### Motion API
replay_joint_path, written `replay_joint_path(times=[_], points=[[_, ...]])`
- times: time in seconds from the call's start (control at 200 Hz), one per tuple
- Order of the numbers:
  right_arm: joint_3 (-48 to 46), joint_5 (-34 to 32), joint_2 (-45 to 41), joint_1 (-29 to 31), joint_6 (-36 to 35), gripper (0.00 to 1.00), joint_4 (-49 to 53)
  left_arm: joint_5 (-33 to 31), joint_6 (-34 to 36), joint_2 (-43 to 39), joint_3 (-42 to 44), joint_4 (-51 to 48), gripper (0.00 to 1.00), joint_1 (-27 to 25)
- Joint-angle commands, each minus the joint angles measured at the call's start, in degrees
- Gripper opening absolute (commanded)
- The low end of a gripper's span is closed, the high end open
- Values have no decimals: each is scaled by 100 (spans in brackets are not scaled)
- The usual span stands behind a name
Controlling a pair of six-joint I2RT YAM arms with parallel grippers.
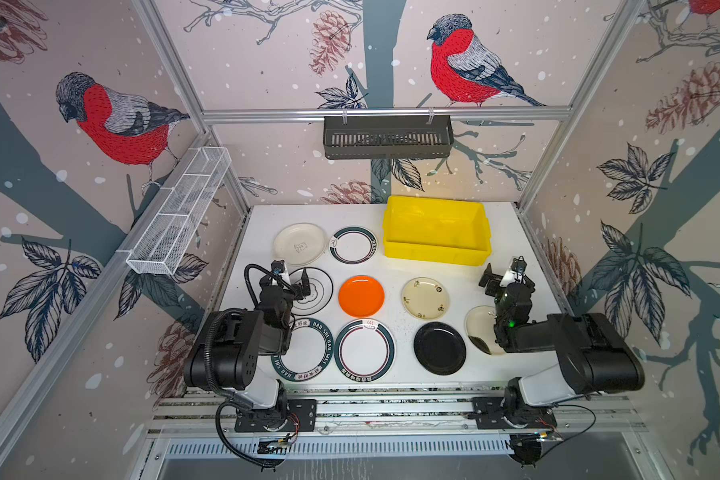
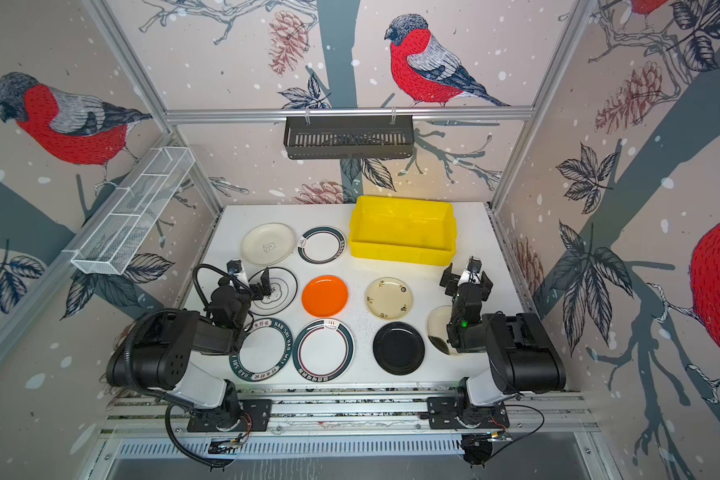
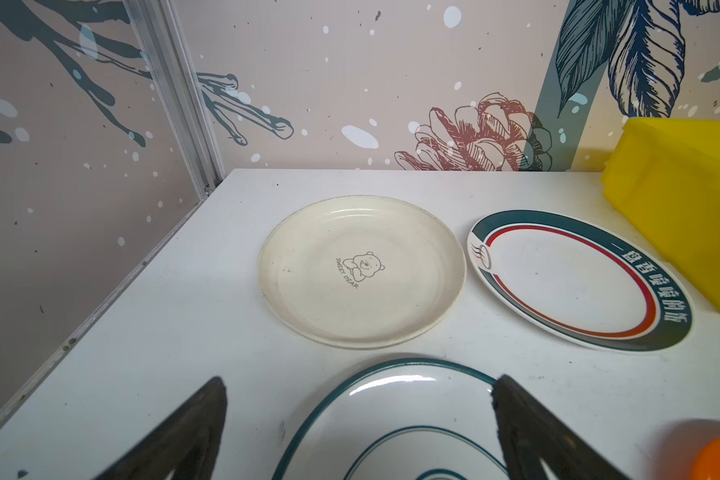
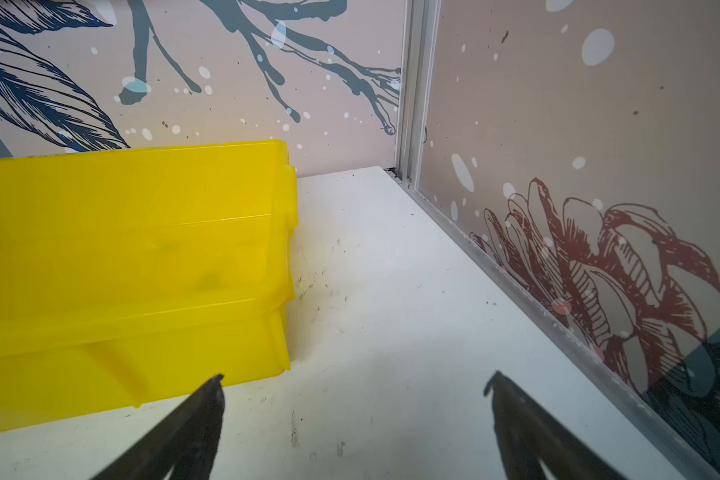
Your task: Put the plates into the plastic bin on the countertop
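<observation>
Top views: left gripper (image 1: 296, 283) fully open, empty, over white plate w/ black rings (image 1: 321, 291). Right gripper (image 2: 466, 279) fully open, empty, over bare white speckled countertop (image 2: 427, 274). Bright yellow rectangular plastic bin (image 1: 435, 253) sits ahead-left of it.
Left wrist: fingers (image 3: 192, 432) straddle the ringed plate's rim; cream bear-print plate (image 3: 362, 272) ahead, apart.
Right wrist: bin corner ahead-left, free counter ahead to aluminium rail (image 4: 558, 320).

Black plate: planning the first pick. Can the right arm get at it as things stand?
Probably yes: the black plate lies uncovered beside the right arm, whose open claw holds nothing.
</observation>
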State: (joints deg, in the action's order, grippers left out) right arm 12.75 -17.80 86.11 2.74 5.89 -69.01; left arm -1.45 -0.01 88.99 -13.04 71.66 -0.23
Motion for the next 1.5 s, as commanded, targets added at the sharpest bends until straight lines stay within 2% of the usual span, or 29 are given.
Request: replay_joint_path(times=[0.0, 0.746, 0.846, 0.891, 0.971, 1.026, 1.051, 1.096, 1.146, 1.266, 1.401, 1.496], points=[[8, 18, -8, 7, 17, 99, -99, 28, 45, 4, -5, 375, 99, -2], [19, 14, 3, 7, 17, 99, -88, -88, -42, 13, -23, 323, 98, 38], [54, 190, 1, -71, 52, 99, -20, -83, -26, 5, -10, 340, 99, 28], [30, 222, -15, -81, 53, 99, -29, -193, -24, -3, -6, 356, 99, 17], [-166, 187, -243, -45, -63, 99, -412, -831, -154, -230, -68, 80, 99, -47], [-101, 175, -841, 123, -240, 99, 340, -1638, -294, -633, -228, -621, 99, -173], [19, -14, -1113, 261, -287, 99, 825, -2010, -442, -836, -354, -1090, 99, -220], [272, -462, -1399, 463, -111, 99, 1532, -2304, -780, -1180, -579, -1935, 98, -232], [508, -389, -1794, 517, 308, 99, 2233, -2272, -933, -1466, -743, -2578, 98, -237], [852, 185, -2313, 529, 1281, 99, 3506, -2286, -1195, -1954, -762, -3037, 98, -402], [1249, 790, -2671, 534, 1920, 99, 5184, -2365, -1429, -2467, -836, -3760, 98, -718], [1456, 1143, -2839, 540, 2258, 99, 6321, -2615, -1548, -2779, -832, -4154, 98, -1120]])
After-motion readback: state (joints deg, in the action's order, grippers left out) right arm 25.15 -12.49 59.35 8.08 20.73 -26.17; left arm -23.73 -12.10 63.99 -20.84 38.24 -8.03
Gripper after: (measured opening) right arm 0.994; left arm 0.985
